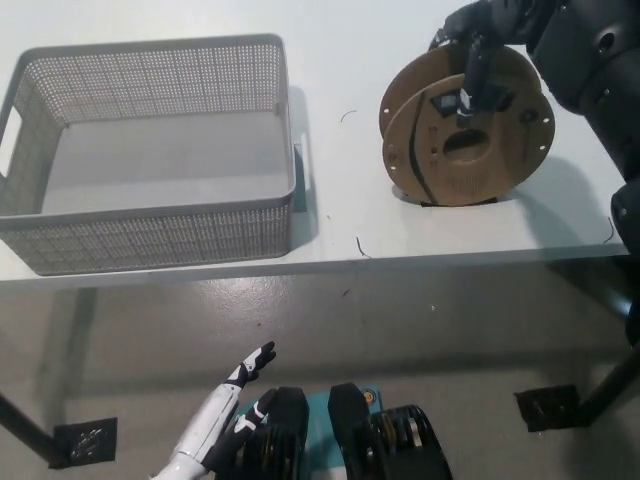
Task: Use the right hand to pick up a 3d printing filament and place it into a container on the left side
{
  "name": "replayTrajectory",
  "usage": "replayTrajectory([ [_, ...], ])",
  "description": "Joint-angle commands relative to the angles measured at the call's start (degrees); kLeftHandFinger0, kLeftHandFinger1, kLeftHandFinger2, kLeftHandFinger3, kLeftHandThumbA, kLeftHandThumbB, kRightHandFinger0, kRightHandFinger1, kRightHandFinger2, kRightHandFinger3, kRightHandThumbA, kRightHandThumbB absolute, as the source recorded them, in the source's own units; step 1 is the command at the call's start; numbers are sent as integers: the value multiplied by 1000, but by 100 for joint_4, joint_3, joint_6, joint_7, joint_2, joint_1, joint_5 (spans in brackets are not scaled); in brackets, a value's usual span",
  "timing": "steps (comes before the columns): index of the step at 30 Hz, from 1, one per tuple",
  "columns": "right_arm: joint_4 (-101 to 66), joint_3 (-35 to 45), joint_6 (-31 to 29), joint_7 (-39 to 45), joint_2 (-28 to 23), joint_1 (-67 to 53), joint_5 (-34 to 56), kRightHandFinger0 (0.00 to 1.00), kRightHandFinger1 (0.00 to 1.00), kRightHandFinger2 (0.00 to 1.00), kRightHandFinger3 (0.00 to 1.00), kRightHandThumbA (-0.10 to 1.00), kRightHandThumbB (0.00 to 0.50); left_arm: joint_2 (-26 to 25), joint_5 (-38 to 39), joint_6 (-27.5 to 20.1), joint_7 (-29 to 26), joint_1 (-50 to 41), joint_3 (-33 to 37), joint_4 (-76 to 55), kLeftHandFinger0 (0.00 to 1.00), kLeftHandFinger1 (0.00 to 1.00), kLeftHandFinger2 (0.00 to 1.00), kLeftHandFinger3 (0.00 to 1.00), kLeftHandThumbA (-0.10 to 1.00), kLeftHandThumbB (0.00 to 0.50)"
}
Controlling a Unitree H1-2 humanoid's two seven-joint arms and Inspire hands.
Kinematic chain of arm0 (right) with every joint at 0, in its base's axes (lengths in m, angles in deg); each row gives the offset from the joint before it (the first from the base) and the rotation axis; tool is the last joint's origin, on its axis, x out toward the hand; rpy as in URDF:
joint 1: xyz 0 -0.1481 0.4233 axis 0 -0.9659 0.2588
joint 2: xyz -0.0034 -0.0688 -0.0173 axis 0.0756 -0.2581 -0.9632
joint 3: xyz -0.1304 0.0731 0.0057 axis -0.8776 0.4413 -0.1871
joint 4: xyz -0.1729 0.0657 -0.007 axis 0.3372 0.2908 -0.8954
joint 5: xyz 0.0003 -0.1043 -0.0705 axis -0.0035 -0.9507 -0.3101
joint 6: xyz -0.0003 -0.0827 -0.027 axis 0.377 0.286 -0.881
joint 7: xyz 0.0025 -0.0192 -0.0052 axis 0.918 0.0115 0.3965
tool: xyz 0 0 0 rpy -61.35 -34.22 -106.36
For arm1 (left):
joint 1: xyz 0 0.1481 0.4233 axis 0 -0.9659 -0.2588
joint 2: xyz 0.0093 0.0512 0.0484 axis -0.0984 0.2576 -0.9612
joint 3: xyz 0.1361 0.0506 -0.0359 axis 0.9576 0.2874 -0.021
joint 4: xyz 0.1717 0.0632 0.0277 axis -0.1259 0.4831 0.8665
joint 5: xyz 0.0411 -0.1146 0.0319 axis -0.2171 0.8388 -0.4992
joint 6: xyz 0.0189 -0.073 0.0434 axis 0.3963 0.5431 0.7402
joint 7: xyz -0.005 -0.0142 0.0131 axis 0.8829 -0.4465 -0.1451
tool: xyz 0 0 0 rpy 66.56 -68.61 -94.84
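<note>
A cardboard filament spool [440, 165] wound with black filament stands on edge at the right of the white table [340, 215]. My black right hand [478, 45] reaches over the spool's top rim from behind. Its thumb hangs down the front flange toward the hub; the spool still rests on the table. An empty grey mesh basket [150, 45] sits at the table's left. My white left hand [238, 392] rests open, low at the lower left, below the table's front edge.
Thin black filament scraps [362, 247] lie on the table between basket and spool. The table's front edge runs across the middle of the view, with grey floor below it. A black floor plate [548, 405] lies at lower right.
</note>
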Motion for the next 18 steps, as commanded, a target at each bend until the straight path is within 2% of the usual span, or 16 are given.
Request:
replayTrajectory([
  [1,136,175,-349,-578,200,-624,-5,0,173,501,606,-77,171,-85,35,-147,73,77,22,-160,1000,1000,1000,1000,1000,268],
  [2,134,252,-378,-680,187,-653,43,0,284,639,599,-99,136,-92,20,-154,67,80,25,-148,1000,1000,1000,1000,1000,268],
  [3,123,379,-433,-810,146,-692,128,88,484,842,518,-100,146,-94,32,-168,70,85,25,-135,1000,1000,1000,1000,1000,267],
  [4,143,534,-423,-920,123,-719,223,255,726,1000,373,-100,128,-97,35,-182,63,82,22,-129,1000,1000,1000,1000,1000,259],
  [5,169,711,-373,-1036,95,-740,344,219,667,1000,366,-100,124,-101,19,-170,54,76,18,-140,1000,1000,1000,1000,1000,257],
  [6,189,919,-281,-1085,65,-755,494,154,558,932,442,-100,114,-101,2,-162,45,73,19,-147,1000,1000,1000,1000,1000,259],
  [7,210,1136,-210,-1122,39,-767,620,117,499,850,400,-100,124,-97,10,-169,45,78,18,-138,1000,1000,1000,1000,1000,263],
  [8,233,1365,-149,-1167,13,-781,734,79,470,814,469,-100,128,-96,30,-180,51,85,17,-124,1000,1000,1000,1000,1000,264],
  [9,260,1637,-48,-1266,-10,-796,898,91,497,841,694,-100,140,-96,30,-160,58,91,18,-124,1000,1000,1000,1000,1000,267],
  [10,261,1819,-154,-1337,-61,-829,961,169,593,936,885,-100,145,-99,8,-157,48,97,20,-130,1000,1000,1000,1000,1000,263],
  [11,274,2110,-132,-1399,-131,-856,1104,246,628,928,1000,-100,145,-99,25,-173,48,102,14,-124,1000,1000,1000,1000,1000,263],
  [14,317,2590,119,-1410,-180,-860,1249,190,552,882,974,-100,134,-113,-37,-161,25,102,20,-139,1000,1000,1000,1000,1000,265],
  [15,337,2798,200,-1384,-217,-873,1352,114,483,843,862,-100,131,-115,-32,-153,35,101,23,-148,1000,1000,1000,1000,1000,266],
  [16,350,2920,266,-1368,-231,-874,1425,87,447,816,793,-100,129,-113,-8,-157,45,99,21,-151,1000,1000,1000,1000,1000,266],
  [17,365,3242,382,-1386,-270,-891,1647,20,376,761,878,-100,129,-106,-13,-144,48,104,27,-158,1000,1000,1000,1000,1000,267],
  [18,350,3364,372,-1404,-297,-917,1679,4,323,682,867,-100,121,-109,7,-186,50,112,28,-128,1000,1000,1000,1000,1000,266],
])
